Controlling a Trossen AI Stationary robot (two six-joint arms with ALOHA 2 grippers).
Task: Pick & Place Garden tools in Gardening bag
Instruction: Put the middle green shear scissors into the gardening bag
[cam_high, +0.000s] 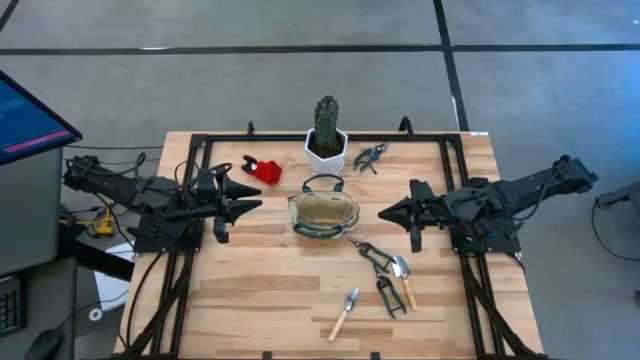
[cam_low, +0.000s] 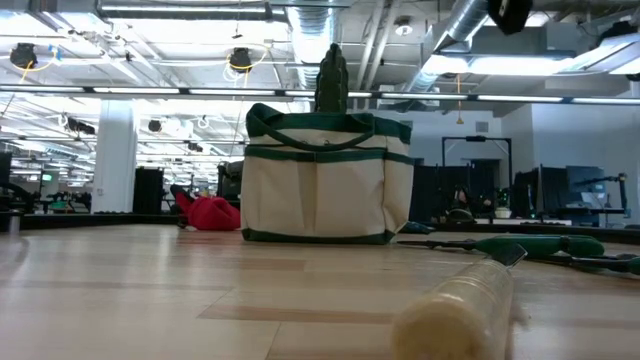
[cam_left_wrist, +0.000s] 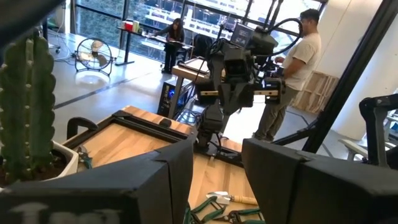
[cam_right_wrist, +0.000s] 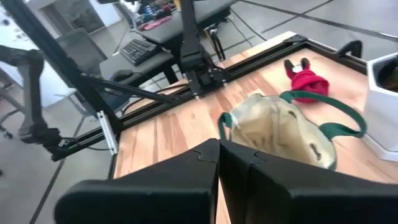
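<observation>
At the centre of a slatted wooden table (cam_high: 250, 290), a cream gardening bag (cam_high: 323, 214) with green trim stands upright and open-mouthed, apparently set midway so either arm can reach it. Flanking it, the two dark arms are raised at the table's sides, fingers pointed inward at the bag, in what looks like a ready pose. The left gripper (cam_high: 252, 197) rests just left of the bag with its fingers partly parted, as its wrist view shows, and nothing between them; the right gripper (cam_high: 388, 212) sits just right of the bag, its fingers pressed together and holding nothing.

Behind the bag, a green cactus in a white pot (cam_high: 326, 138) stands near the far edge, not part of the job. None of the tools appears to be in the bag yet. A soft red cloth piece (cam_high: 263, 168) lies far-left of the bag, and dark shears (cam_high: 370, 155) far-right, beside the pot. Near the front, green-handled pruning shears (cam_high: 378, 268) lie between two wooden-handled trowels (cam_high: 345, 313), (cam_high: 404, 279), all within the right arm's likely reach.
</observation>
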